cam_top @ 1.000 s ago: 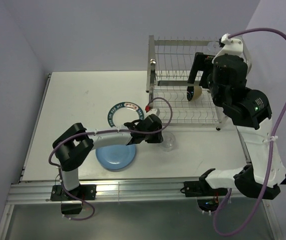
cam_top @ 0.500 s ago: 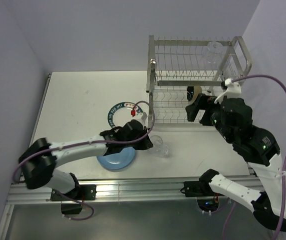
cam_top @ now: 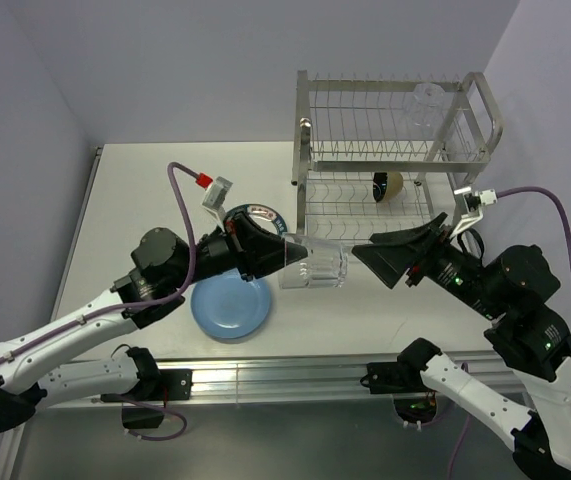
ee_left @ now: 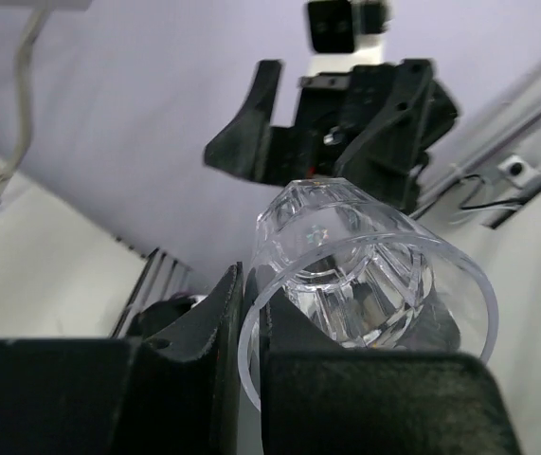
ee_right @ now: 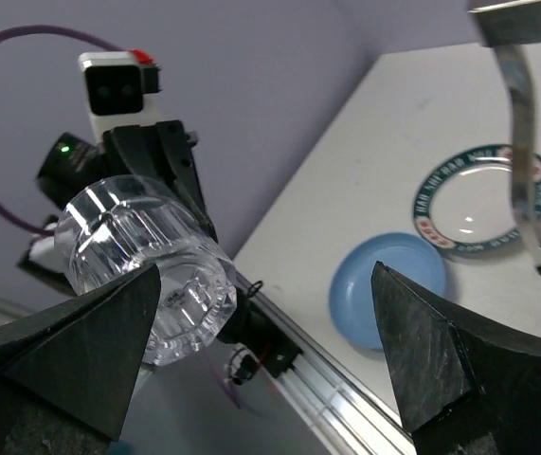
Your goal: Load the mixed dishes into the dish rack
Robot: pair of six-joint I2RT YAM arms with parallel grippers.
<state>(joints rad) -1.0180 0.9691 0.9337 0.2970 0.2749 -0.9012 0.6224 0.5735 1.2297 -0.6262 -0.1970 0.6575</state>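
Note:
My left gripper point(cam_top: 287, 256) is shut on the rim of a clear glass point(cam_top: 317, 268) and holds it sideways above the table; in the left wrist view its fingers point(ee_left: 227, 313) pinch the glass point(ee_left: 365, 261) wall. My right gripper point(cam_top: 383, 257) is open and empty, facing the glass's base from just to the right, the glass point(ee_right: 147, 270) near its left finger. The dish rack point(cam_top: 395, 130) stands at the back right, with the black bowl point(cam_top: 388, 185) on its lower tier and a second clear glass point(cam_top: 427, 103) on top. The light-blue plate point(cam_top: 231, 306) and the teal-rimmed white plate point(cam_top: 261, 214) lie on the table.
The left arm crosses above both plates and hides part of the white one. In the right wrist view a rack leg point(ee_right: 521, 123) stands over the white plate point(ee_right: 478, 199). The table's front rail point(cam_top: 265, 375) runs below.
My left arm has lifted the glass off the table. My right arm has drawn back from the rack, leaving the bowl on the lower tier, and turned to face the glass.

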